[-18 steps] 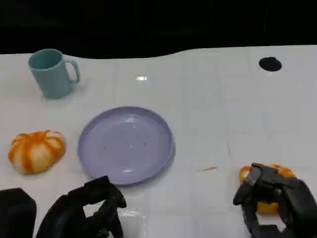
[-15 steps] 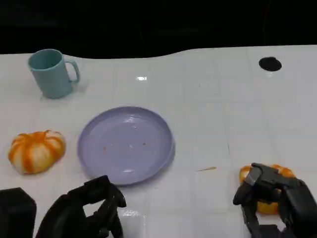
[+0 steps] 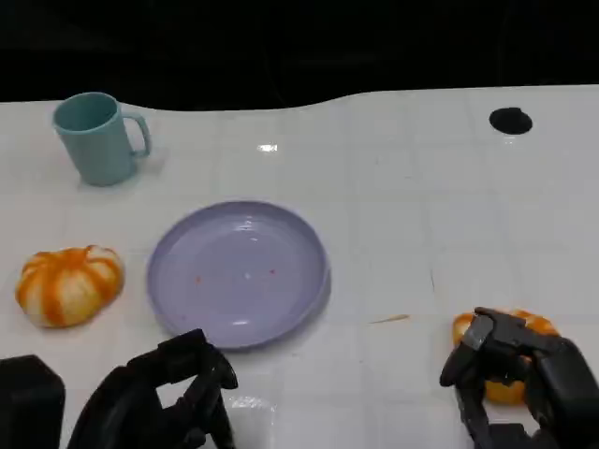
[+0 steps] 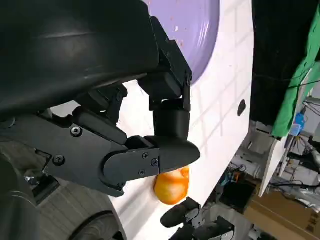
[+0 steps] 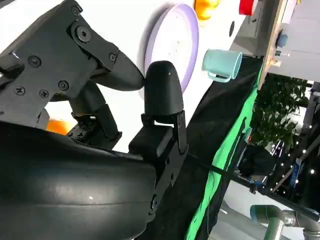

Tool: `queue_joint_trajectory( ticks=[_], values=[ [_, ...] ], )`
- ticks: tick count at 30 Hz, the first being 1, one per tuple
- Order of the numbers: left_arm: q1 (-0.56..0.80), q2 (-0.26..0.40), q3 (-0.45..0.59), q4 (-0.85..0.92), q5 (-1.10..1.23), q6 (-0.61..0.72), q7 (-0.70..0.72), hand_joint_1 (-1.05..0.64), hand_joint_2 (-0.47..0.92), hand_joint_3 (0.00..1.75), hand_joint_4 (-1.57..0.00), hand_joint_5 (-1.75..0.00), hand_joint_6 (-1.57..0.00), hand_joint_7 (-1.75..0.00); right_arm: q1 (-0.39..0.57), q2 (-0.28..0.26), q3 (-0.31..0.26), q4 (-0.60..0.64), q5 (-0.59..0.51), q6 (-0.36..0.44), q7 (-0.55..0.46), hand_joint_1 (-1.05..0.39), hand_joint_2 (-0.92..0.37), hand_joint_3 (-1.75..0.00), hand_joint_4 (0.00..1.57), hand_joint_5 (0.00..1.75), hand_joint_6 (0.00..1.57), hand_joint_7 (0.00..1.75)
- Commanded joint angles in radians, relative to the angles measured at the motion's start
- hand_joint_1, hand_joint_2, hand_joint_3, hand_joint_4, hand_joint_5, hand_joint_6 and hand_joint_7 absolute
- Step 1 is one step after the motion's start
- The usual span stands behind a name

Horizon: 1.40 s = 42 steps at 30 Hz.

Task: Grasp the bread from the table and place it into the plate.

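Two bread rolls, one plate, one mug, one black round mark, all on a white table (image 3: 393, 187).

Bread roll one (image 3: 504, 354): orange-striped, near the table's front right, partly under the right hand (image 3: 519, 374). The hand's fingers curl over the roll from above without touching it; it still sits on the table. In the right wrist view a bit of orange shows behind the fingers (image 5: 160, 95).

Bread roll two (image 3: 68, 284): orange and white, at the far left, just off the plate's left rim, not touching it.

Plate (image 3: 187, 281): lavender, round, center-left, nothing in it but a few tiny specks.

Mug (image 3: 96, 137): teal, upright, handle to the picture's right, back left, well apart from the plate.

Black round mark (image 3: 510, 121): back right, near the table's rear edge.

Left hand (image 3: 173, 398): front left, just below the plate's near rim, fingers curled in, holding nothing.

Open room: wide bare stretch of table between the plate's right rim and the right hand, only a small orange crumb (image 3: 391, 320) in it. The table's rear edge runs along a dark background.
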State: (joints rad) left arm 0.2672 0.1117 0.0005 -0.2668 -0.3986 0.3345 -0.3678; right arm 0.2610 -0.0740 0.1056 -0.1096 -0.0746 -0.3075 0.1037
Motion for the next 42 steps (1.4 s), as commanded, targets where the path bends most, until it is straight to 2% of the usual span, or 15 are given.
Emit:
queue_joint_trajectory(
  ticks=[1, 13, 17, 22, 26, 30, 32, 34, 36, 42],
  values=[
    [0.008, 0.015, 0.009, -0.011, -0.005, -0.003, -0.008, -0.57, 0.77, 0.62, -0.82, -1.75, -0.78, -1.48, 0.005, -0.004, -0.004, -0.007, 0.01, -0.01, 0.003, -0.18, -0.31, -1.42, 0.88, 1.68, 0.81, 1.46],
    [0.003, 0.017, 0.012, -0.006, -0.007, -0.004, -0.008, -0.56, 0.78, 0.59, -0.82, -1.75, -0.78, -1.48, 0.003, -0.001, -0.006, -0.019, 0.014, 0.001, 0.005, -0.17, -0.3, -1.44, 0.87, 1.68, 0.8, 1.47],
    [0.002, 0.017, 0.014, -0.002, -0.009, -0.005, -0.012, -0.56, 0.78, 0.59, -0.82, -1.75, -0.78, -1.47, 0.003, 0.0, -0.009, -0.035, 0.022, 0.001, 0.006, -0.16, -0.3, -1.45, 0.83, 1.65, 0.75, 1.4],
    [0.005, 0.02, 0.016, -0.008, -0.012, -0.002, -0.011, -0.55, 0.79, 0.59, -0.83, -1.75, -0.78, -1.47, 0.003, -0.009, -0.011, -0.069, 0.036, 0.017, 0.02, -0.13, -0.31, -1.36, 0.72, 1.64, 0.68, 1.31],
    [0.008, 0.022, 0.015, -0.014, -0.011, 0.0, -0.011, -0.56, 0.79, 0.58, -0.83, -1.75, -0.78, -1.47, -0.021, -0.041, -0.024, -0.072, 0.017, -0.03, 0.036, -0.11, -0.29, -1.3, 0.57, 1.58, 0.57, 1.24],
    [0.01, 0.022, 0.014, -0.018, -0.015, 0.003, -0.012, -0.56, 0.79, 0.58, -0.83, -1.75, -0.79, -1.47, -0.029, -0.09, -0.039, -0.108, -0.084, -0.008, 0.018, -0.18, -0.25, -1.25, 0.47, 1.43, 0.46, 1.14],
    [0.011, 0.022, 0.012, -0.02, -0.014, 0.001, -0.012, -0.56, 0.79, 0.58, -0.83, -1.75, -0.79, -1.47, -0.032, -0.11, -0.047, -0.129, -0.159, 0.007, -0.003, -0.26, -0.25, -1.16, 0.45, 1.31, 0.46, 1.02],
    [0.012, 0.02, 0.011, -0.024, -0.013, 0.009, -0.005, -0.57, 0.78, 0.57, -0.83, -1.75, -0.79, -1.47, -0.035, -0.132, -0.054, -0.149, -0.22, 0.023, -0.01, -0.27, -0.26, -1.11, 0.4, 1.22, 0.46, 0.91],
    [0.012, 0.019, 0.01, -0.027, -0.014, 0.014, -0.003, -0.57, 0.78, 0.57, -0.83, -1.75, -0.79, -1.47, -0.036, -0.155, -0.059, -0.173, -0.281, 0.045, -0.012, -0.27, -0.29, -1.03, 0.37, 1.19, 0.47, 0.8],
    [0.013, 0.017, 0.008, -0.03, -0.008, 0.012, -0.001, -0.58, 0.79, 0.57, -0.83, -1.75, -0.79, -1.47, -0.035, -0.224, -0.077, -0.281, -0.457, 0.134, 0.009, -0.32, -0.51, -0.6, 0.34, 0.96, 0.49, 0.43]
  ],
)
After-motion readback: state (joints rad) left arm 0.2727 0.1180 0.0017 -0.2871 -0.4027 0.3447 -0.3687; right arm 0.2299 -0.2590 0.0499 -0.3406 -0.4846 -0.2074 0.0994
